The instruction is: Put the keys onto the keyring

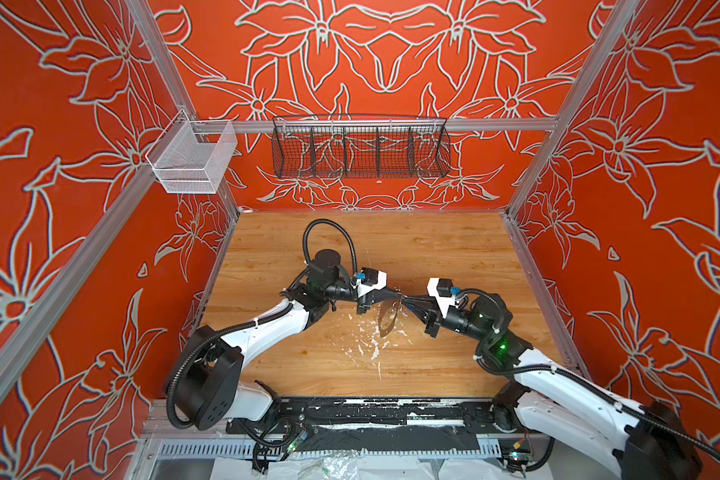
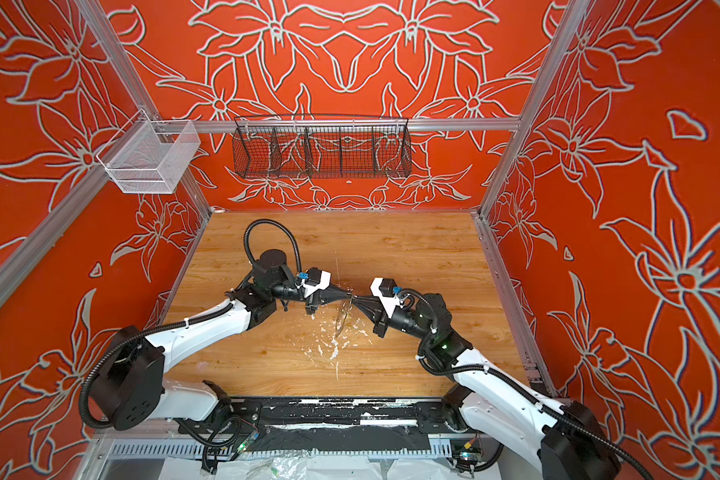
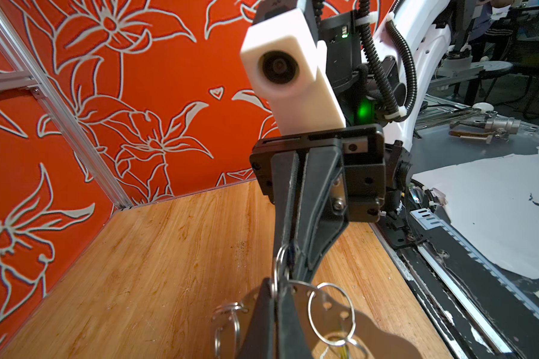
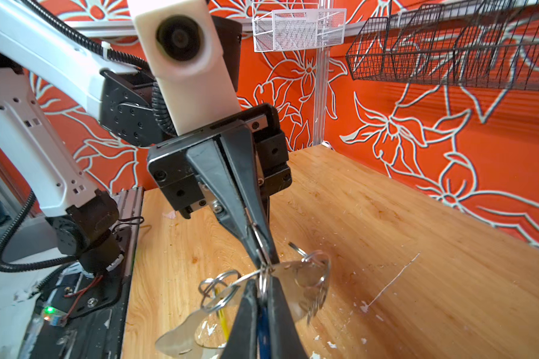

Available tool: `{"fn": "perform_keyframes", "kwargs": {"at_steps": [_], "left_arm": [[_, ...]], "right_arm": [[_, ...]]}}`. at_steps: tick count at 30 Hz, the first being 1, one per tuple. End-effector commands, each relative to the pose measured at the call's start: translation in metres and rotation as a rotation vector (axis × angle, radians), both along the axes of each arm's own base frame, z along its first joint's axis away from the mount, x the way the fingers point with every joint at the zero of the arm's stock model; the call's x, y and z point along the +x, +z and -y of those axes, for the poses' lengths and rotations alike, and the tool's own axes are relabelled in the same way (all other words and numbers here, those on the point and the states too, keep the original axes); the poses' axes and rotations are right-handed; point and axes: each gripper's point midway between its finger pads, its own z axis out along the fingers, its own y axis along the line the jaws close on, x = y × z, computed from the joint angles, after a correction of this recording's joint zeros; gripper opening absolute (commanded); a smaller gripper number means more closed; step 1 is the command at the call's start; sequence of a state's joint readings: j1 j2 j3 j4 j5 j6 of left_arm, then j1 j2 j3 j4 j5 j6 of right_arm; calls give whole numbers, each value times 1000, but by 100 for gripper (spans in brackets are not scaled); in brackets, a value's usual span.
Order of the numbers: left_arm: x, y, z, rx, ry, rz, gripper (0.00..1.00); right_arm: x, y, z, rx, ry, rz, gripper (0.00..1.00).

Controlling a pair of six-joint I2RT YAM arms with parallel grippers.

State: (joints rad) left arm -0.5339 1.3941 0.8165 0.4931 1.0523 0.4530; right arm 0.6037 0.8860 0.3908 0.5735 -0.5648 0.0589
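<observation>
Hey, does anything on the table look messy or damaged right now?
Yes. White flecks are scattered over the wooden table beneath the keyring, with a thin white scratch nearby. The black front rail is scraped and chipped white too. Nothing else stands out.

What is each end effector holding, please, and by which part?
Left end effector: the keyring, by its rim. Right end effector: the blue key, by its tag.
</observation>
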Motion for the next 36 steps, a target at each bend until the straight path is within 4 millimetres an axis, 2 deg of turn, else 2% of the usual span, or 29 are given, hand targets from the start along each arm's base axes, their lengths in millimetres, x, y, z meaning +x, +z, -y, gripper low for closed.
{"fn": "perform_keyframes", "kwargs": {"at_steps": [1, 5, 8, 10, 14, 15, 20, 25, 36], "left_arm": [[-8, 17, 2, -33, -50, 58, 0], [-7, 18, 2, -35, -40, 56, 0], [2, 18, 2, -47, 16, 43, 1], [10, 18, 1, -75, 77, 39, 18], [24, 19, -1, -98, 160, 20, 34], [26, 18, 0, -94, 166, 13, 36], [36, 15, 2, -87, 195, -12, 37], [37, 11, 9, -21, 183, -12, 36], [67, -3, 20, 78, 321, -54, 33]], "right_arm": [[2, 17, 1, 26, -6, 58, 0], [7, 15, 4, 29, -45, 40, 0], [16, 15, 11, 35, -112, 25, 0], [25, 15, 18, 35, -180, 11, 0], [35, 14, 29, 30, -270, -21, 0], [36, 14, 31, 27, -284, -29, 0], [39, 15, 35, 15, -311, -47, 0], [45, 16, 37, 7, -344, -87, 0], [57, 16, 45, 21, -429, -141, 0]]}}
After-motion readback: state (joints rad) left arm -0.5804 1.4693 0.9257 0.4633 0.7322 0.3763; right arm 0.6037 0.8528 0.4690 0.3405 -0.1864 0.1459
